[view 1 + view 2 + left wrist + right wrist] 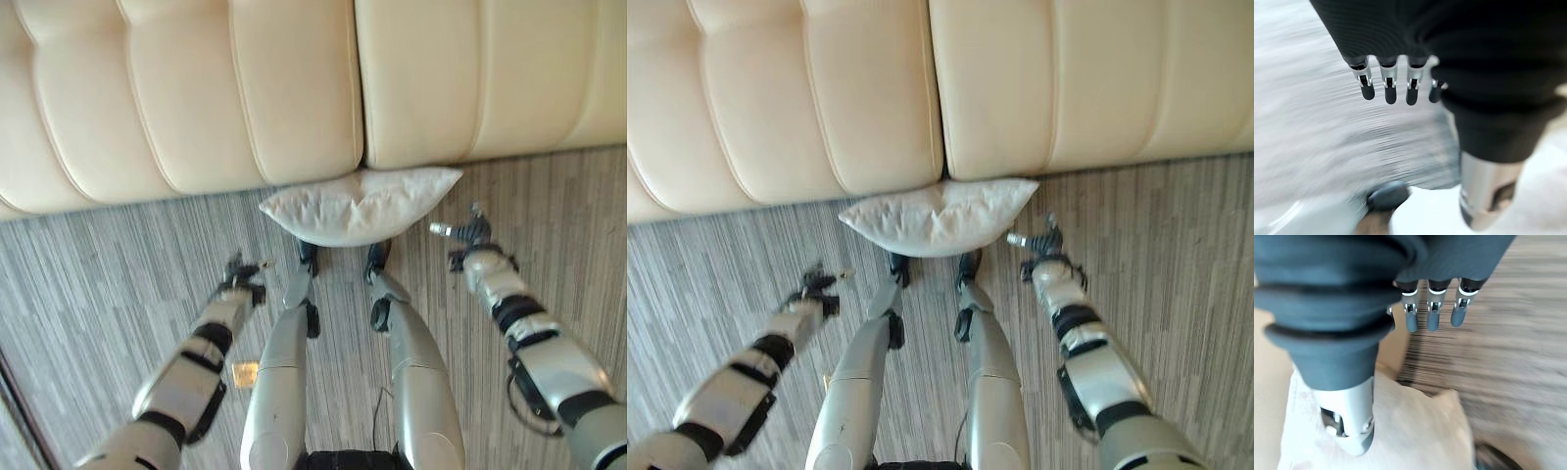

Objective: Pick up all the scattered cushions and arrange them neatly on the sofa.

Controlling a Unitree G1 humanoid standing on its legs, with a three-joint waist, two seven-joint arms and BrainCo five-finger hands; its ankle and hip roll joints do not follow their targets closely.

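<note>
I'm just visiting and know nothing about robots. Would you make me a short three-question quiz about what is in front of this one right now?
1. True or false: the white cushion lies on the floor, against the front of the cream sofa.
2. Which hand is nearer to a corner of the cushion? A) the left hand B) the right hand
3. Fill in: both hands have their fingers ____ and hold nothing.

Key
1. True: it rests on the striped floor below the gap between two sofa sections.
2. B: the right hand hangs just beside the cushion's corner on that side.
3. Open, as each wrist view shows straight fingers.
</note>
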